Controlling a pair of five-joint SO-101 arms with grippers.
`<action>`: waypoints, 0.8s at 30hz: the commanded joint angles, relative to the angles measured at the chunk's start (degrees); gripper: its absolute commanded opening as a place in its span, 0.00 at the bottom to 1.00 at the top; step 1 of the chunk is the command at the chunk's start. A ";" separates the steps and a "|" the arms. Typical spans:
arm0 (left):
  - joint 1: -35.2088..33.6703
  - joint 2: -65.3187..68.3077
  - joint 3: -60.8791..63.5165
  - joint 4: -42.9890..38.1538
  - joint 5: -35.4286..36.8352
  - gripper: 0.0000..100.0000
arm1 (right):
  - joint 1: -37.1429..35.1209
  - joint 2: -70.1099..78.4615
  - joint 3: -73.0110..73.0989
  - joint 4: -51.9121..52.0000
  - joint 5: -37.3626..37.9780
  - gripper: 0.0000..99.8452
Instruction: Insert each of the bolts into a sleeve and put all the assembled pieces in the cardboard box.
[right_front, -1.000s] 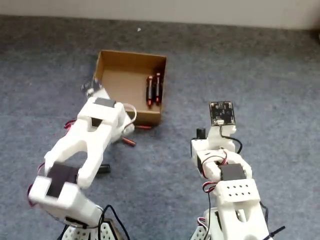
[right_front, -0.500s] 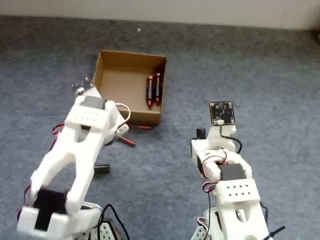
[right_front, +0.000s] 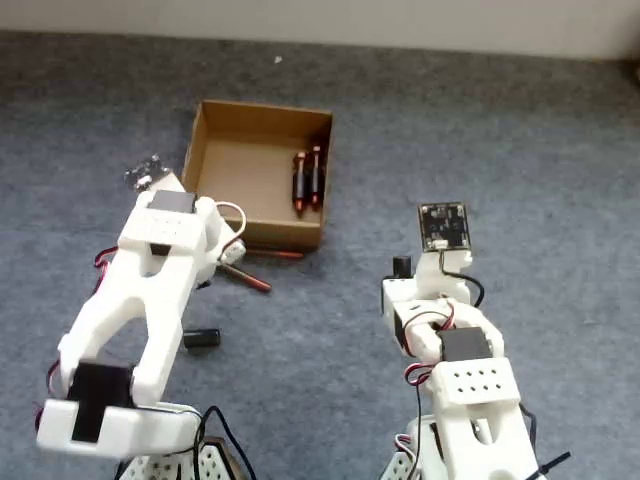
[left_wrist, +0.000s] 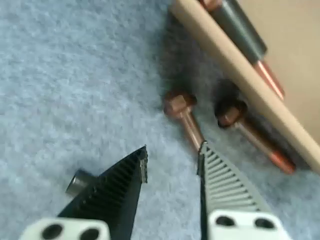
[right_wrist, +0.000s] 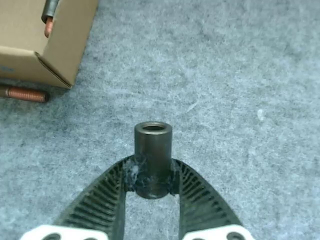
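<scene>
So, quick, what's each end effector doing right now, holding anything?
Left end effector: open, holding nothing.
Right end effector: closed on a dark sleeve.

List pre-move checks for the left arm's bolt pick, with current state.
1. Jaws of the left gripper open: ok, spread above the carpet.
2. The nearer bolt is free: ok, it lies apart from the second bolt.
3. Bolt centred between the jaws: not ok, its shaft runs by one fingertip.
4. The right gripper holds a sleeve: ok, its open bore is clear of the fingers.
5. The spare sleeve is out of the way: ok, it lies off to one side.
6. Room in the cardboard box: ok, two assembled pieces lie along one wall.
</scene>
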 joint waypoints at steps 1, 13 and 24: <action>-1.10 4.00 -0.92 -4.75 -0.53 0.15 | 0.57 -1.36 -0.48 -1.36 -0.35 0.00; 0.57 11.30 -1.01 -11.34 -0.53 0.15 | 0.57 -1.36 -0.48 -1.36 -0.35 0.00; 1.27 10.77 -0.92 -10.99 -0.44 0.00 | 0.57 -1.36 -0.48 -1.36 -0.35 0.00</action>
